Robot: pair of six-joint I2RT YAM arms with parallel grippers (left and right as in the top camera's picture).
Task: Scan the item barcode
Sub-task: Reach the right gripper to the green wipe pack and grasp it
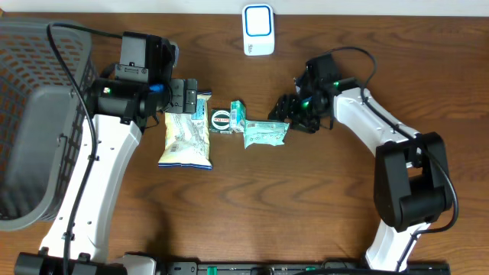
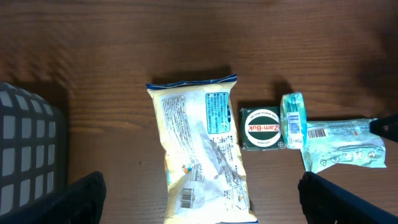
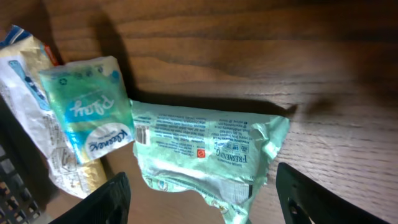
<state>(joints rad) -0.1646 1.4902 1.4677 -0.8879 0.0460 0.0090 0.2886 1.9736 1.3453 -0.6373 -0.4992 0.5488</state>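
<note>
The task is only at the start. No item is up off the table (image 1: pixel 321 198) yet, and nothing is near the scanner (image 1: pixel 258 29), the white and blue box at the far edge.

4 items lie in a row in the middle. The right gripper (image 1: pixel 279 114) is at the right end of the wipes pack (image 1: pixel 265 133), so I think this is the item to scan. Its 2 fingers (image 3: pixel 109 199) stand apart, 1 on each side of the pack's edge. The pack lies flat, so it is not held. I cannot tell if the fingers touch it. It must be picked up, carried to the scanner and turned so its barcode (image 2: pixel 317 132) faces it.

The left gripper (image 1: pixel 191 97) hangs wide open over the far end of the snack bag (image 1: pixel 186 137) and holds nothing.

The wipes pack is soft, thin, pale green plastic, shiny and wrinkled, and it may bend when pinched. The snack bag is a crinkly white and yellow pouch. Between them sit a small green tin (image 1: pixel 221 120) with a round label and a soft, puffy tissue pack (image 1: pixel 238 116). A grey basket (image 1: pixel 30 114) with holes sits far left.
</note>
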